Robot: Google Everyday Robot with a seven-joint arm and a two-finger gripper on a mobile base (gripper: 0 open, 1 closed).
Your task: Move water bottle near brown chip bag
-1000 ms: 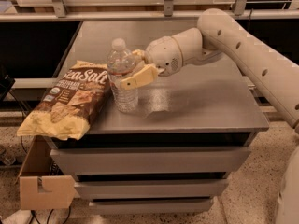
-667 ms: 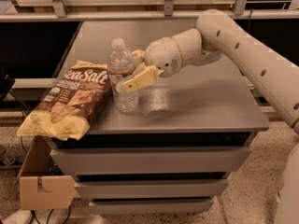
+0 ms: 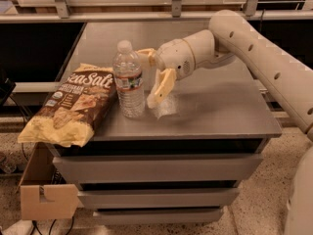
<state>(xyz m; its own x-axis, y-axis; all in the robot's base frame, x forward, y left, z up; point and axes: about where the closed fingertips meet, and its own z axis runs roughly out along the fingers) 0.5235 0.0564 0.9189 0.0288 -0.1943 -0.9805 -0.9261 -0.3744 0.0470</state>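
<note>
On the grey drawer cabinet (image 3: 220, 111), the upright water bottle (image 3: 129, 82), just beside the brown chip bag (image 3: 73, 106), has on its right the widely spread fingers (image 3: 164, 82) of the gripper (image 3: 148, 77).

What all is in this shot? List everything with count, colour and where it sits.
water bottle: one, clear with a white cap, upright on the cabinet top, just right of the bag.
brown chip bag: one, brown with pale yellow ends, lying on the top's left side, overhanging the edge.
cabinet: one, grey, with drawers, centre of view.
cardboard box: one, tan, on the floor at lower left.
rail: one, grey metal, behind the cabinet.
arm: one, off-white, reaching in from the right.
tool: one, cream fingers, open, close beside the bottle's right side.
</note>
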